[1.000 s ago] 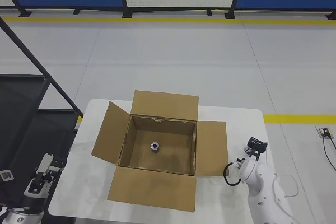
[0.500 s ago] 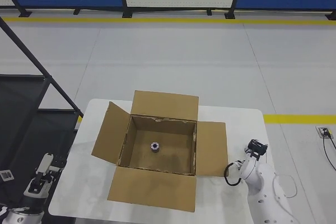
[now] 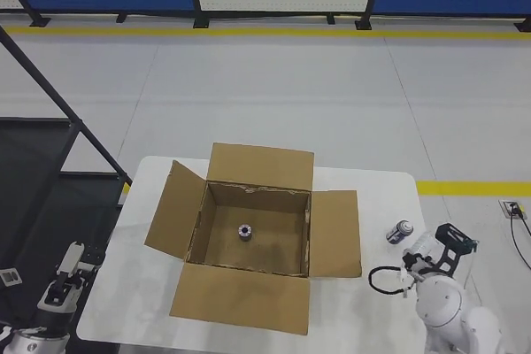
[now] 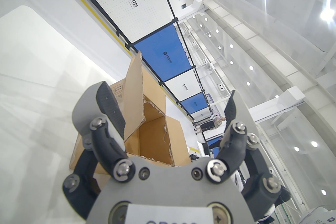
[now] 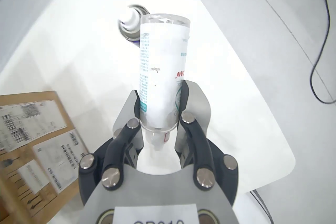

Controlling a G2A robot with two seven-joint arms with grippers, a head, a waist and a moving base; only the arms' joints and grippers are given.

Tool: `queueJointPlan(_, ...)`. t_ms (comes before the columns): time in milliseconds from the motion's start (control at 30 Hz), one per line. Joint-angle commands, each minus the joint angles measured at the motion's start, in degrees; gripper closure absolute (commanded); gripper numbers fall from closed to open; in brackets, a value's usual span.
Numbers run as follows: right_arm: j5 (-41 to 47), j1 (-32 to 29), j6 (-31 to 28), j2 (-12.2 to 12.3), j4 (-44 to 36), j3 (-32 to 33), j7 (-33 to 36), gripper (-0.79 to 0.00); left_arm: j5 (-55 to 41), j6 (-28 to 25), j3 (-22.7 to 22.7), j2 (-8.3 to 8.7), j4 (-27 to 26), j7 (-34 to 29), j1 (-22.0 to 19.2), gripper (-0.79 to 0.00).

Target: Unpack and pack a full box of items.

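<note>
Box (image 3: 334,232): open, all flaps out, at table centre; one small round item (image 3: 244,232) lay inside.
Spray can (image 3: 398,233): stood on the table at 3 o'clock of the box.
Bottle (image 5: 161,57): clamped in right gripper (image 5: 160,101) near the can, at 4 o'clock of the box, not yet set down.
Left gripper (image 4: 168,96): fingers apart, empty.
Packing judged under way.
</note>
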Motion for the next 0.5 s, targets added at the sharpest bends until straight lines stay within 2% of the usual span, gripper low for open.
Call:
queueJointPlan(0, -2.5, -1.8, 0.4, -0.1, -6.6, -1.9, -1.1, 0.000, 0.0, 0.0, 0.0, 0.00, 0.0, 0.0, 0.0, -0.785)
queueJointPlan(133, -6.4, -3.2, -1.9, -0.2, -14.9, -7.9, -3.8, 0.000, 0.0, 0.0, 0.0, 0.00, 0.0, 0.0, 0.0, -0.785)
queueJointPlan(233, -8.9, -1.3, -7.6, -0.2, -17.5, -14.3, -4.2, 0.000, 0.0, 0.0, 0.0, 0.00, 0.0, 0.0, 0.0, -0.785)
queueJointPlan(333, -11.1, 3.2, -11.2, -0.4, -16.6, -20.3, -2.9, 0.000, 0.0, 0.0, 0.0, 0.00, 0.0, 0.0, 0.0, -0.785)
queueJointPlan(467, -12.3, 12.1, -16.2, -1.1, -10.7, -28.0, 1.3, 0.000, 0.0, 0.0, 0.0, 0.00, 0.0, 0.0, 0.0, -0.785)
